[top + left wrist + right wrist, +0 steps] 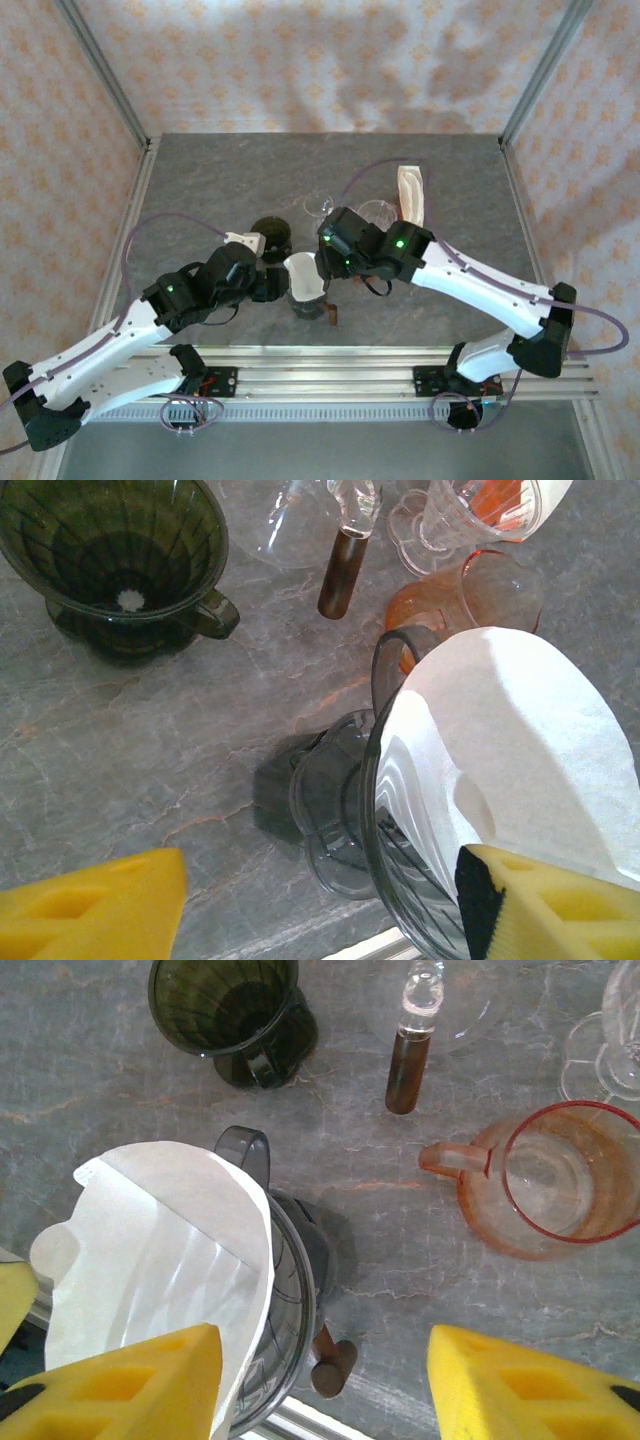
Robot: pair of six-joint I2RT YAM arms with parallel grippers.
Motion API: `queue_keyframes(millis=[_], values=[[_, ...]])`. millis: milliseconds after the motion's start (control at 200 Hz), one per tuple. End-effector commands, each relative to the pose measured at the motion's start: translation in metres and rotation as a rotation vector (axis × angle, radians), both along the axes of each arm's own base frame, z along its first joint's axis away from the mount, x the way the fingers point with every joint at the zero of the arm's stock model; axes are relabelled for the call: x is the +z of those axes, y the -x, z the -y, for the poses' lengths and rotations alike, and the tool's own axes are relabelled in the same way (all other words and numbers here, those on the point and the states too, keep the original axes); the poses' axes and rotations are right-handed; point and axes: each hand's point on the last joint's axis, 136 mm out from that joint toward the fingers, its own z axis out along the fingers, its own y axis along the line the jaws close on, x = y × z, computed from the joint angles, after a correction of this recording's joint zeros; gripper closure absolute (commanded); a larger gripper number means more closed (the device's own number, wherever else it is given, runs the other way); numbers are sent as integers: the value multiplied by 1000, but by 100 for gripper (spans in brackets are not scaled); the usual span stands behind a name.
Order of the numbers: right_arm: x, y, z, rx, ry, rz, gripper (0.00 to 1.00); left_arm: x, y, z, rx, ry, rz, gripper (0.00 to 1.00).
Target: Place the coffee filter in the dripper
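The white paper coffee filter (520, 750) (160, 1250) (305, 276) stands opened inside the clear grey dripper (345, 830) (298, 1290), its upper edge rising above the rim. The left gripper (320, 910) (276, 286) is open at the dripper's left side. One of its yellow fingers (560, 905) rests against the filter's near edge and the other is well clear over the table. From the right, the right gripper (325, 1385) (328, 268) is open too, with one finger (120, 1390) over the filter paper and the other over bare table.
A dark green dripper (110, 550) (225, 1005) sits behind. An orange-pink mug (560, 1180), a glass server with a brown handle (408, 1055) and a clear glass dripper (470, 510) stand nearby. Spare filters (412, 195) lie at the back right. A brown peg (330, 1360) lies beside the grey dripper.
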Motion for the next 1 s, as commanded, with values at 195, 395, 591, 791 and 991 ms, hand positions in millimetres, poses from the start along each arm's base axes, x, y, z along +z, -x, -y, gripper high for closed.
queue_keyframes(millis=[195,395,591,791,991], values=[[-2,-7,-14,52,42,-3,43,22,-1,-6,23,34,65,13],[-4,-7,-15,52,32,-4,47,29,-5,6,-9,67,78,5],[-17,-5,-19,65,40,-36,66,10,-11,15,-16,32,33,10],[-19,-5,-21,75,50,-39,91,9,-12,12,-5,19,38,12],[-21,-4,-23,88,95,-17,100,8,-11,11,1,22,37,11]])
